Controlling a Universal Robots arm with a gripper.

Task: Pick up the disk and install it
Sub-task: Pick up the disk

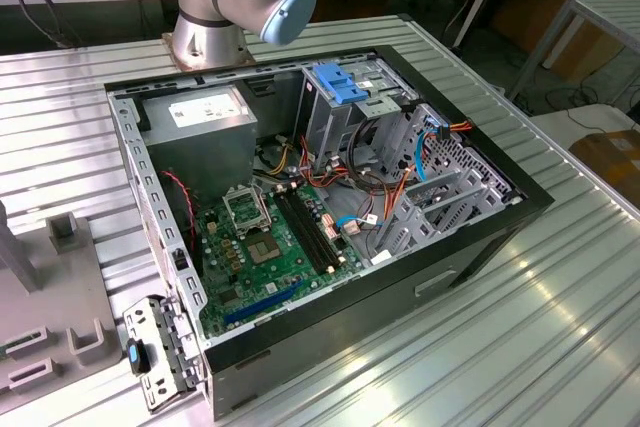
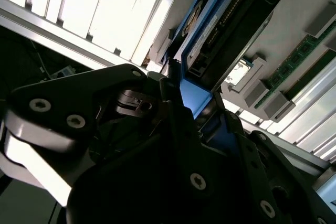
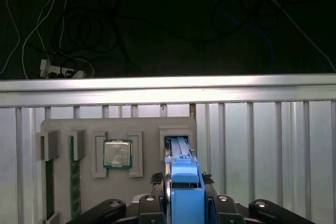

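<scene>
Claw [image 3: 187, 181] first: in my first wrist view it straddles the disk [image 3: 187, 198], black links on either side of the bright blue carrier. I read it as clenched on the disk. In the second wrist view a dark finger [image 2: 169, 87] lies flat against the blue frame, and the disk [image 2: 226, 24] runs away from it, dark body and connector edge showing.

Just past the claw, the disk stands on edge, its far end in a raised slot of the grey fixture plate [image 3: 147, 129]. I cannot tell whether it is seated in that slot or lifted a little clear of it. Beside that slot on the same plate a processor chip [image 3: 117, 154] lies in its own square nest. Further along, a green memory stick [image 3: 75, 182] lies in a narrow channel.

The plate rests on the ribbed aluminium worktop [image 3: 262, 150]. Beyond the worktop's edge, loose cables [image 3: 63, 66] trail over a dark floor.

In the exterior view the open computer case [image 1: 480, 247] lies on the worktop, close beside the grey plate [image 1: 50, 287] at the exterior view's left. A green motherboard [image 1: 270, 247] sits inside, a pale blue bracket [image 1: 338, 82] tops the drive bays, and behind the case stands the arm's base [image 1: 215, 32].
</scene>
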